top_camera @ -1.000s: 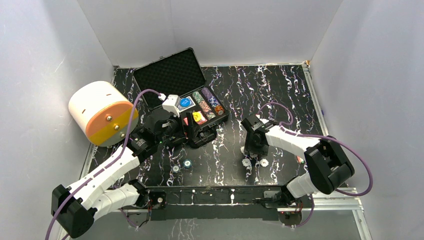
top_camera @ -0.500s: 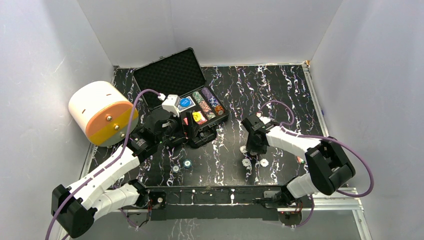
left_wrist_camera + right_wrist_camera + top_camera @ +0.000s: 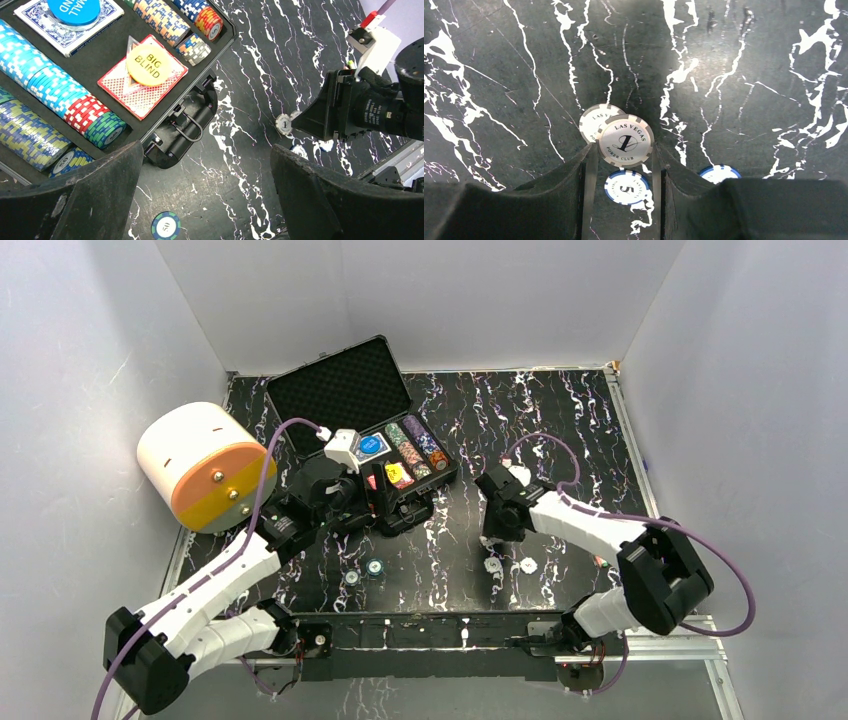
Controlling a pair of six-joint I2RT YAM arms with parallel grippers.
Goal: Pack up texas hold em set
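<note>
Right gripper: your right gripper (image 3: 624, 151) has been closing in over the last second and is now pinching the white "1" chip (image 3: 626, 136) by its edges.
Beneath it: a second white chip (image 3: 591, 121) and a blue-rimmed "5" chip (image 3: 626, 187) are lying on the table (image 3: 749, 75).
Case: the black case (image 3: 340, 390) is sitting open, well left of the pinched chip. It is holding chip rows (image 3: 40, 87), a blue card deck (image 3: 65, 37), and a yellow button (image 3: 149, 65) resting on a red card deck (image 3: 125, 95).
Left gripper: your left gripper (image 3: 207, 155) is hovering spread wide over the case's handle (image 3: 187, 131), gripping nothing.

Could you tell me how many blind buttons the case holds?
2: yellow big-blind button on the red deck, blue small-blind button on the blue deck; others may be hidden.
</note>
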